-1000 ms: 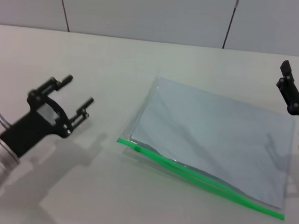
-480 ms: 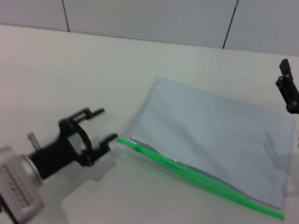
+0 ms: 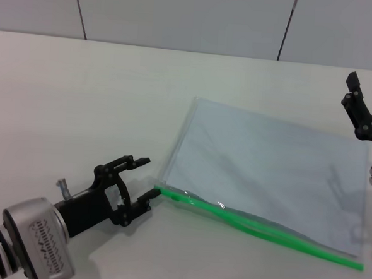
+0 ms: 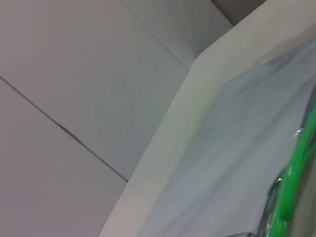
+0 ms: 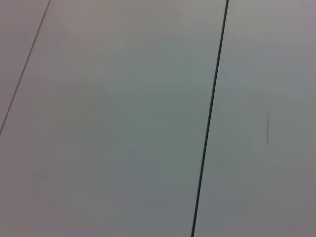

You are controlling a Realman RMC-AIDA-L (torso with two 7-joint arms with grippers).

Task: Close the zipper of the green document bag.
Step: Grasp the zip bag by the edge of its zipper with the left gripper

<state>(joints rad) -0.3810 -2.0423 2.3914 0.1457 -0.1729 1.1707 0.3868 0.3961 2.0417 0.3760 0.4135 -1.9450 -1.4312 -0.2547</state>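
Zipper: I see a bright green strip along the near long edge of the bag, running from the bag's near-left corner to its near-right corner. Along the middle stretch the two green tracks stand apart, so I read that part as unclosed. I cannot make out the slider tab with certainty; a slightly thicker green piece sits at the left end.
Zipper, left wrist view: the green strip crosses one side of the picture, curved, with clear plastic just beside it.
Green document bag: a flat transparent pouch with pale blue-grey sheets inside. It lies on the desk, right of centre in the head view, turned at an angle so that its green edge faces the robot.
Green document bag, left wrist view: the grey-blue face fills much of the picture at close range.
Left gripper: I have it low over the desk at the left end of the zipper. Its fingers are apart, one above the other in the head view; the lower fingertip is at or touching the green end, and I cannot tell whether contact is made. Nothing is clamped.
Right gripper: raised at the right edge of the head view, beyond the bag's far-right corner and clear of the bag. Its fingers stand open.
Desk: a pale, plain surface carrying the bag.
Wall: grey panels with dark seams fill the right wrist view.
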